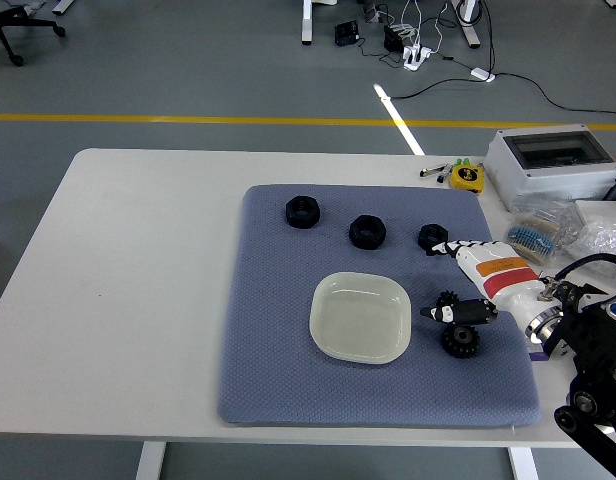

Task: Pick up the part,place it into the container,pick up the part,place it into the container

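— Right hand [466, 288] reaches in low from the right, fingers spread, its dark thumb lying over a small black gear [448, 304], not closed on it.
— And the surface [148, 260]?
— White, with a blue-grey mat [278, 330]; grey floor beyond.
— The parts?
— A larger gear [460, 342] sits just below; the white container [360, 316] is beside them.

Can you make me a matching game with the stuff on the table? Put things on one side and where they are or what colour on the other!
Things:
1. dish
2. mat
3. tape measure
4. right hand

Clues:
A. yellow, on the bare table behind the mat
B. white and empty
C. blue-grey, under the black parts
D. reaching over two small black gears

Pairs: 1-B, 2-C, 3-A, 4-D
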`<act>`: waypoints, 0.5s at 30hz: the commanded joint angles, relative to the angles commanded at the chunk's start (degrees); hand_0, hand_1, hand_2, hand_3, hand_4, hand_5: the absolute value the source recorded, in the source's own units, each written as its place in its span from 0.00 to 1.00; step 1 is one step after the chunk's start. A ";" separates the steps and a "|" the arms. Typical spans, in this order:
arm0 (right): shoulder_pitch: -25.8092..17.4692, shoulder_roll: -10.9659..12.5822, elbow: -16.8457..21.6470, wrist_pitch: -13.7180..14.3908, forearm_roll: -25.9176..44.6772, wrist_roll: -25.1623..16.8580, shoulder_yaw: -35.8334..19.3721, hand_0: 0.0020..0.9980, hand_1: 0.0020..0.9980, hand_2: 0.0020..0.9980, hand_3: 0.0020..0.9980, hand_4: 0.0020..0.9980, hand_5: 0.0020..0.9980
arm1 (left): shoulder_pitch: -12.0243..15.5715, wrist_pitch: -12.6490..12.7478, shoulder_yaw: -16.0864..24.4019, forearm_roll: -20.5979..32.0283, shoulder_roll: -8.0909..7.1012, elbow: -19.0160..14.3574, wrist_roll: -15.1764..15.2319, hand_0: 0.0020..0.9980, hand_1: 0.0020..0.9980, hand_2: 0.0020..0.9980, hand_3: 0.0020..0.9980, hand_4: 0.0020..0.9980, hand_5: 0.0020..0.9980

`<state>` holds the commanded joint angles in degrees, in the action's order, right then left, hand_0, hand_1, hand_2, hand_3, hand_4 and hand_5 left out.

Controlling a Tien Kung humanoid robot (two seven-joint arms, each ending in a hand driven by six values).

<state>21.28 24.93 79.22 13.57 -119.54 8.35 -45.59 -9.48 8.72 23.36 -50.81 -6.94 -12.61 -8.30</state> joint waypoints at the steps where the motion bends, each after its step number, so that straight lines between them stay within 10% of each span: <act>1: 0.24 -0.13 -0.53 0.25 0.40 -0.12 0.38 0.58 0.64 0.71 0.66 0.99 0.47 | 0.03 0.00 0.01 -0.01 0.00 -0.01 -0.01 0.70 0.65 0.67 0.58 0.67 0.62; 15: 3.78 -2.21 -8.13 4.27 2.31 0.25 4.71 0.47 0.58 0.63 0.57 0.90 0.43 | 0.30 -0.17 0.15 -0.35 -0.05 -0.08 -0.14 0.70 0.65 0.67 0.58 0.67 0.63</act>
<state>25.06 22.72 71.10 17.83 -117.23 8.60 -40.88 -9.18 8.55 23.51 -51.16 -7.00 -12.68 -8.45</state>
